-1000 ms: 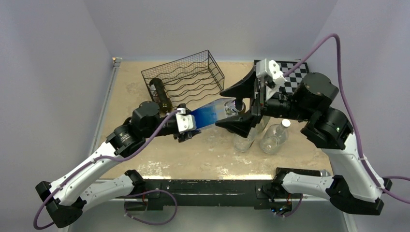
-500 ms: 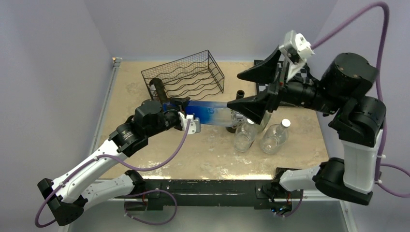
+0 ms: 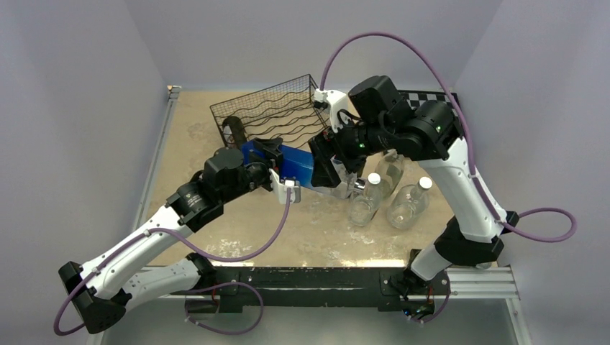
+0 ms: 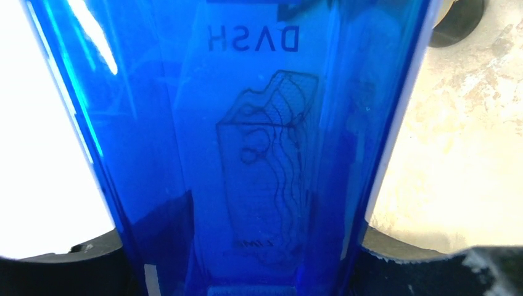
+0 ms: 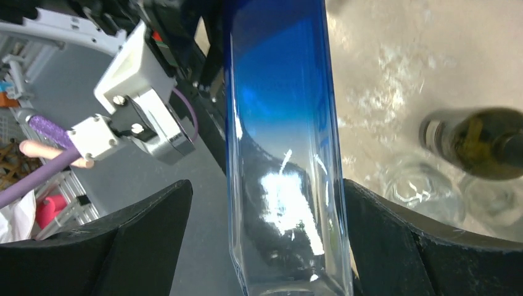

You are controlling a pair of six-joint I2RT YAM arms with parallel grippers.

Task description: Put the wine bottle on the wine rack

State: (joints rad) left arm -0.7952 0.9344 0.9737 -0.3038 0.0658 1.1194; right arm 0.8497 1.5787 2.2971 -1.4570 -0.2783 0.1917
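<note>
A square blue wine bottle (image 3: 293, 165), fading to clear at one end, hangs tilted above the table just in front of the wine rack (image 3: 280, 115), a black wire-mesh rack. My left gripper (image 3: 279, 169) is shut on its blue part, and the bottle (image 4: 265, 123) fills the left wrist view. My right gripper (image 3: 329, 162) stands open around the bottle's clear end (image 5: 287, 203). Its right finger (image 5: 382, 234) sits at the glass, while the left finger (image 5: 154, 240) stands apart from it.
A dark bottle (image 3: 236, 135) lies in the rack's left end. Three clear bottles (image 3: 365, 201) (image 3: 408, 205) (image 3: 389, 169) stand right of centre. A dark green bottle (image 5: 475, 142) stands by them. A chessboard (image 3: 431, 95) lies at the back right.
My right arm has swung in from the right and now straddles the bottle's clear end. My left gripper has carried the bottle back toward the rack.
</note>
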